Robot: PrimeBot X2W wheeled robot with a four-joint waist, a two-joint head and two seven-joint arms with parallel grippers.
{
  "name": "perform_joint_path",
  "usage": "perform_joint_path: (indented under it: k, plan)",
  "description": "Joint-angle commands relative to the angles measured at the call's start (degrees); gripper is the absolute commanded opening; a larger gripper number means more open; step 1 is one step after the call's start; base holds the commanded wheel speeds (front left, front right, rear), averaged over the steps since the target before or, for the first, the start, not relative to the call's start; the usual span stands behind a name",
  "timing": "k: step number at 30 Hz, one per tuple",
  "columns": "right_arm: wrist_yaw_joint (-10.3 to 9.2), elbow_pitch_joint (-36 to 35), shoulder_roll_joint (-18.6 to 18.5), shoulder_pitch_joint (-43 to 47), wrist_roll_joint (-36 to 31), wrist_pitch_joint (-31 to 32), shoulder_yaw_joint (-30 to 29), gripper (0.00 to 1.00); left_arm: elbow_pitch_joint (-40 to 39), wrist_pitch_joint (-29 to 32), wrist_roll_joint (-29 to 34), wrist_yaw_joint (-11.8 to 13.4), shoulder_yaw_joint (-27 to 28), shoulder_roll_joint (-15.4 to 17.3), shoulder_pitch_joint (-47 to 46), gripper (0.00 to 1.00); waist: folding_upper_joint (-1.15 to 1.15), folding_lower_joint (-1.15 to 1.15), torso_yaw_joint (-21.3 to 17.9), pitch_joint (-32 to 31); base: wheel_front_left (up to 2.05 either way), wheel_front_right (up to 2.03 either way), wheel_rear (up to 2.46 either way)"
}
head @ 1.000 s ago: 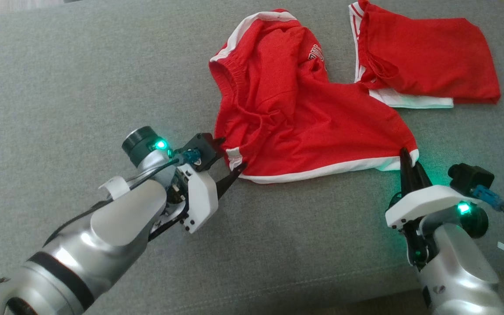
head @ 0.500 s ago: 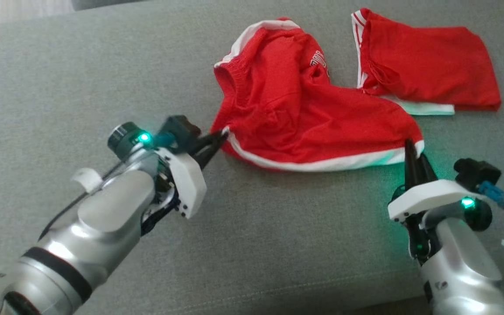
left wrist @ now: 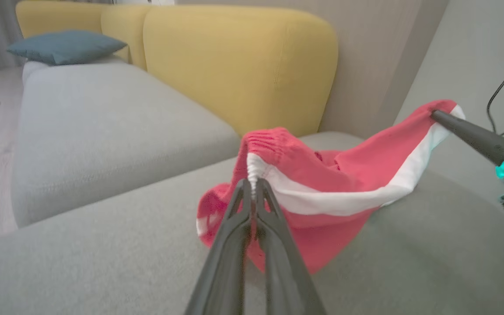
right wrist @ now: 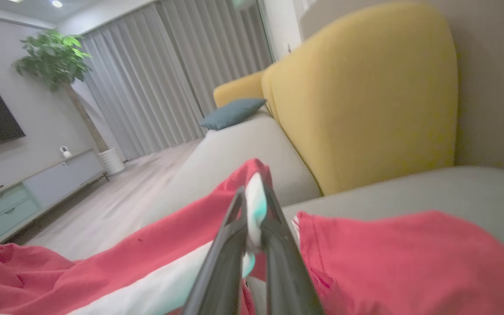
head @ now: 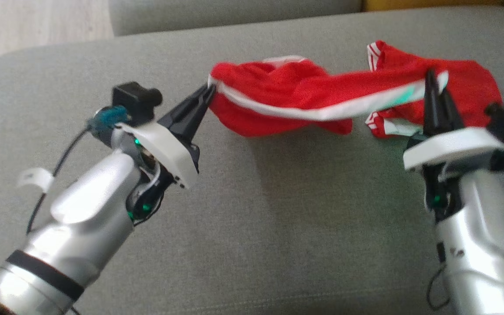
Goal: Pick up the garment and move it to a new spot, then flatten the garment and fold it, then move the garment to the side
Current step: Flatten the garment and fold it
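A red garment [head: 287,92] with a white hem band hangs between my two grippers, its lower part sagging toward the grey sofa seat [head: 278,210]. My left gripper [head: 210,89] is shut on the hem's left corner. In the left wrist view the left gripper [left wrist: 252,186] pinches the white edge of the garment [left wrist: 322,175]. My right gripper [head: 430,76] is shut on the hem's right end. The right wrist view has the right gripper [right wrist: 252,197] clamped on the white band, and the garment [right wrist: 155,245] trails off to the left.
A second red cloth [head: 470,81] with white stripes lies on the seat behind the right gripper. A yellow backrest [left wrist: 239,61] rises at the far edge. A blue cushion [left wrist: 64,46] sits on the neighbouring seat. Wooden floor [head: 37,30] lies past the seat's left end.
My left gripper has shut on the hem's left corner. Both arms have lifted the garment off the seat, and it sags between them. The head camera has shifted too.
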Motion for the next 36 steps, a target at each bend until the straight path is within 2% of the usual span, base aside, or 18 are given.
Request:
perform_joint_path:
  k: [1, 4, 10, 12, 13, 19, 24, 29, 33, 36]
  plan:
    - [0.18, -4.73, -0.66, -4.3, 0.1, 0.73, 1.79, 0.0, -3.94, -0.86, -1.51, 0.73, 4.56, 2.36, -2.5, 0.0, 0.0, 0.0, 0.87, -1.99, 0.0, 0.0, 0.0]
    - [0.18, -9.29, -1.13, -6.57, 0.2, 1.99, 2.92, 0.0, -9.32, -1.08, -2.54, 2.28, 8.26, 3.29, -2.82, 0.0, 0.0, 0.0, 1.31, -4.08, 0.0, 0.0, 0.0]
    - [0.18, -17.25, -0.87, -8.73, -0.04, 4.7, 2.87, 0.0, -20.65, -1.22, -4.12, 7.86, 15.59, 4.69, -1.99, 0.0, 0.0, 0.0, 2.01, -7.89, 0.0, 0.0, 0.0]
    - [0.18, -19.5, -0.41, -8.07, 0.59, 6.44, 2.03, 0.0, -24.39, -1.22, -4.66, 10.01, 17.18, 5.73, -0.77, 0.0, 0.0, 0.0, 1.79, -8.61, 0.0, 0.0, 0.0]
    - [0.18, -19.5, -0.41, -8.07, 0.59, 6.44, 2.03, 0.0, -24.39, -1.22, -4.66, 10.01, 17.18, 5.73, -0.77, 0.0, 0.0, 0.0, 1.79, -8.61, 0.0, 0.0, 0.0]
    - [0.18, -26.3, 0.1, -5.2, 1.0, 9.64, 1.18, 0.0, -35.63, -0.83, -8.82, 17.05, 22.61, 8.15, 5.52, 0.0, 0.0, 0.0, 1.74, -9.72, 0.0, 0.0, 0.0]
    - [0.18, -29.35, 0.12, -3.87, 0.83, 12.74, -0.39, 0.0, -41.22, 2.23, -9.02, 20.06, 23.19, 10.76, 6.52, 0.0, 0.0, 0.0, 2.3, -8.42, 0.0, 0.0, 0.0]
    - [0.18, -26.39, 0.13, -9.37, -0.33, 16.39, -1.73, 0.0, -38.39, 6.04, -9.63, 20.0, 23.67, 11.56, 1.73, 0.0, 0.0, 0.0, 2.69, -3.19, 0.0, 0.0, 0.0]
    - [0.18, -14.78, 0.13, -24.37, -3.21, 17.18, -2.27, 0.0, -26.35, 9.14, -9.28, 15.39, 23.35, 9.95, -10.17, 0.0, 0.0, 0.0, 3.41, 5.08, 0.0, 0.0, 0.0]
    - [0.18, -4.76, 0.13, -36.2, -7.02, 14.04, -1.17, 0.0, -16.2, 8.57, -8.63, 12.08, 24.13, 7.98, -19.28, 0.0, 0.0, 0.0, 3.59, 9.76, 0.0, 0.0, 0.0]
